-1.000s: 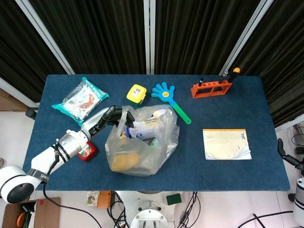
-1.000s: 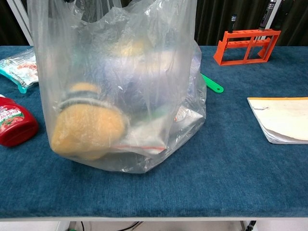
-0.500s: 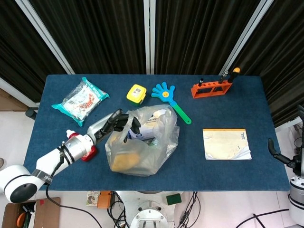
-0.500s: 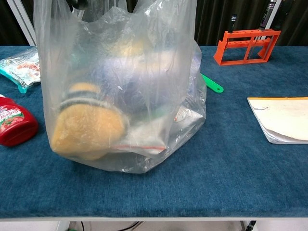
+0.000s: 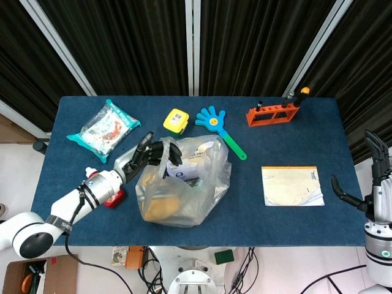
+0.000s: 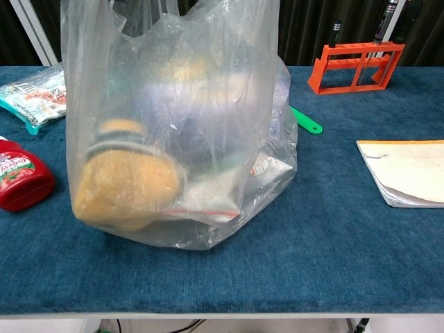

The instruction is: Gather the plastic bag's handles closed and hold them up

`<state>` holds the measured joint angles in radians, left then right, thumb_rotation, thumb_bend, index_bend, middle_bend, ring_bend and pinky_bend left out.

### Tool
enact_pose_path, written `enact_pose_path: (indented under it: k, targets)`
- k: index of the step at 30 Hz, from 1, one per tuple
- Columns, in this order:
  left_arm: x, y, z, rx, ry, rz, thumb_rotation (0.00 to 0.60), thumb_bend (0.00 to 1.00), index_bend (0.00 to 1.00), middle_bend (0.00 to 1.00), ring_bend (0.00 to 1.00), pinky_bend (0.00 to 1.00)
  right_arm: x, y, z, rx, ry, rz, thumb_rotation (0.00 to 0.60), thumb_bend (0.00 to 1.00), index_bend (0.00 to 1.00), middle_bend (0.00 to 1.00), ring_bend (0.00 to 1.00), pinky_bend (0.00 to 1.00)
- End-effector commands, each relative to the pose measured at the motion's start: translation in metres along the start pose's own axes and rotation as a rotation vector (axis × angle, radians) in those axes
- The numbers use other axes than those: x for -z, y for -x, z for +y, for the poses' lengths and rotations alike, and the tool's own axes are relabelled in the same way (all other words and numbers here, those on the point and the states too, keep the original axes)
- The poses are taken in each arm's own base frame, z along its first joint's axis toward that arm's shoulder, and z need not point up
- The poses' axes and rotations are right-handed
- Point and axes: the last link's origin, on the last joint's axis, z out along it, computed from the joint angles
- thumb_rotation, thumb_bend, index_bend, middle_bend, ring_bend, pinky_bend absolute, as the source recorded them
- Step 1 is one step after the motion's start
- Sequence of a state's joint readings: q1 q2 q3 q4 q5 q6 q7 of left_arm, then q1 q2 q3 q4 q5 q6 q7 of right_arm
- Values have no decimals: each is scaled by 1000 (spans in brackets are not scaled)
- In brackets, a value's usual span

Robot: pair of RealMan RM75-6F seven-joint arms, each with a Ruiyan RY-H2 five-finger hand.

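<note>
The clear plastic bag [image 5: 184, 184] stands at the table's front centre with a yellow plush toy and packets inside; in the chest view the bag [image 6: 173, 125] fills the left half. My left hand [image 5: 153, 153] is at the bag's left rim, fingers curled around the left handle and holding that side drawn up. The handle's top runs out of the chest view. The bag's right side hangs loose and its mouth is apart. My right hand [image 5: 375, 177] hovers off the table's right edge, fingers spread, holding nothing.
A red bottle [image 5: 113, 196] lies under my left forearm. At the back are a snack packet [image 5: 104, 127], a yellow box, a blue hand clapper [image 5: 215, 125] and an orange rack [image 5: 272, 114]. A notebook [image 5: 292, 185] lies at the right.
My right hand has moved further into view beside the table's right edge. My left hand has shifted a little toward the bag's middle, keeping its hold on the left handle.
</note>
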<state>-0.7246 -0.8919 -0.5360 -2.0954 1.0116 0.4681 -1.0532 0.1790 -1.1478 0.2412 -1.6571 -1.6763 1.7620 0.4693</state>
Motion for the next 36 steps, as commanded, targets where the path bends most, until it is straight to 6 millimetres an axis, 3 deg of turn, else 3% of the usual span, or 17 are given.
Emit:
enact_pose_path:
  k: [1, 3, 7, 19, 28, 36]
  targets:
    - [1, -1, -3, 8, 0, 17, 0, 20, 381, 416, 381, 586, -28, 13, -16, 127, -66, -43, 600, 206, 0, 5, 0, 0]
    - [2, -1, -4, 11, -5, 23, 0, 20, 381, 415, 381, 586, -38, 20, -24, 183, -92, -64, 600, 128, 0, 0, 0, 0]
    - [2, -1, -6, 16, -12, 31, 0, 20, 381, 412, 380, 582, -60, 41, -41, 267, -137, -110, 600, 70, 0, 0, 0, 0]
    - [1, -5, -5, 29, -17, 55, 0, 19, 381, 403, 378, 561, -113, 93, -77, 307, -212, -165, 600, 67, 0, 0, 0, 0]
    - [0, -6, -6, 31, -22, 70, 0, 20, 382, 403, 378, 561, -133, 127, -92, 279, -232, -180, 600, 67, 0, 0, 0, 0]
    - [2, -9, -4, 29, -21, 86, 0, 19, 382, 403, 378, 560, -136, 145, -106, 193, -231, -230, 600, 67, 0, 0, 0, 0]
